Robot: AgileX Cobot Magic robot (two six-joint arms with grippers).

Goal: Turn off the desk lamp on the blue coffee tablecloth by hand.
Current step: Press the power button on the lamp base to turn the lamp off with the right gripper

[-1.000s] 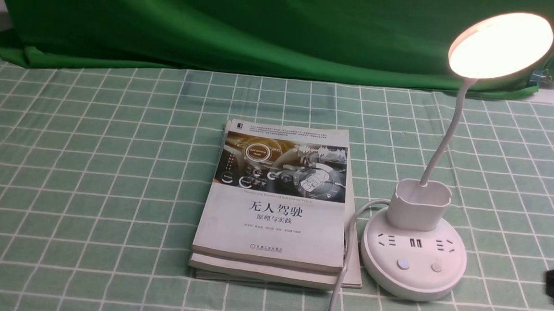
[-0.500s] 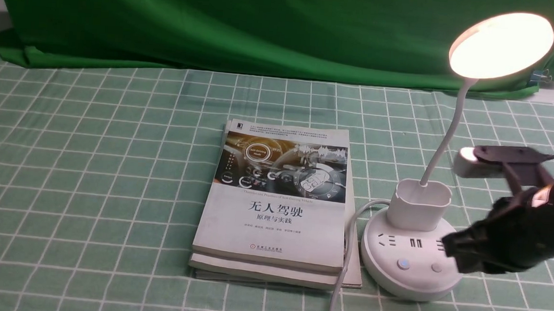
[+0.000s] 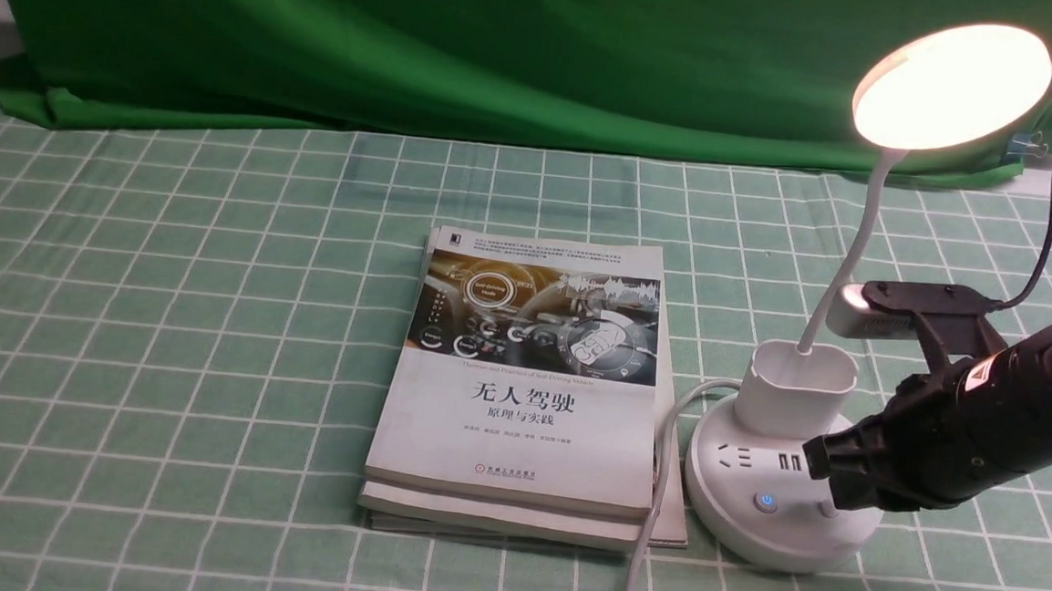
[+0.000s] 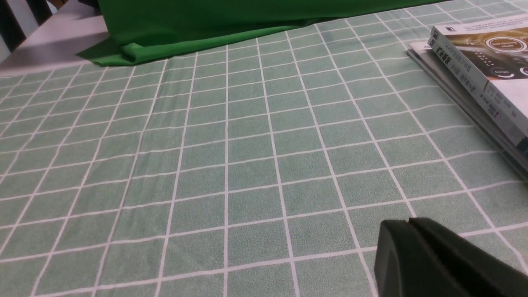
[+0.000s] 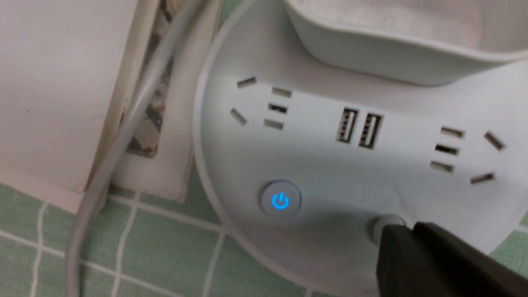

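At right side of tabletop [image 4: 49, 45], on blue coffee tablecloth [image 3: 214, 313], desk lamp [image 3: 733, 491] stands beside books [image 3: 519, 405], head [image 3: 952, 84] still lit. Within last second we brought right tool [image 3: 825, 478] in from edge. Now, clenched on nothing, its tip meets plain button [image 5: 381, 225] next to blue-lit power button [image 5: 280, 201]. We judge press only starting, no effect yet. Left tool [image 4: 408, 231] clenched, parked well apart.

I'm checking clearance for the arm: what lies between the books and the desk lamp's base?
The white cord, lying on the blue coffee tablecloth along the books' right edge, beside the desk lamp's base. The front and right wrist views show it.
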